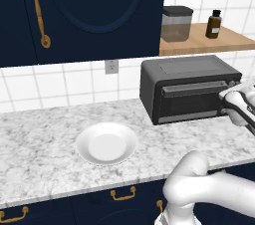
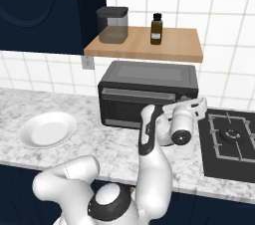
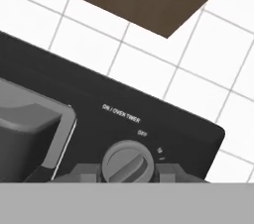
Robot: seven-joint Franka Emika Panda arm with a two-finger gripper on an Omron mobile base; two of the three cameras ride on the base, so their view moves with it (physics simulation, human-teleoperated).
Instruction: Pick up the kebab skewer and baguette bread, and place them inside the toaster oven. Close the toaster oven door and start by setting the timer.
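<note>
The toaster oven (image 1: 189, 89) (image 2: 144, 94) stands at the back of the marble counter, its toaster oven door (image 1: 191, 100) (image 2: 134, 107) closed upright. My gripper (image 1: 228, 98) (image 2: 197, 104) (image 3: 127, 171) is at the oven's right-hand front panel. In the hand view the round timer knob (image 3: 126, 161), under the label "ON / OVEN TIMER", sits between my two fingertips (image 3: 87, 171), which are shut on it. The door's grey handle (image 3: 30, 119) shows to the knob's left. The kebab skewer and the baguette bread are hidden.
A white plate (image 1: 106, 143) (image 2: 47, 129) lies on the counter left of the oven. A wooden shelf (image 1: 209, 44) (image 2: 144, 45) above the oven carries a jar (image 1: 177, 24) and a brown bottle (image 1: 214, 24). A black stove (image 2: 231, 139) adjoins on the right.
</note>
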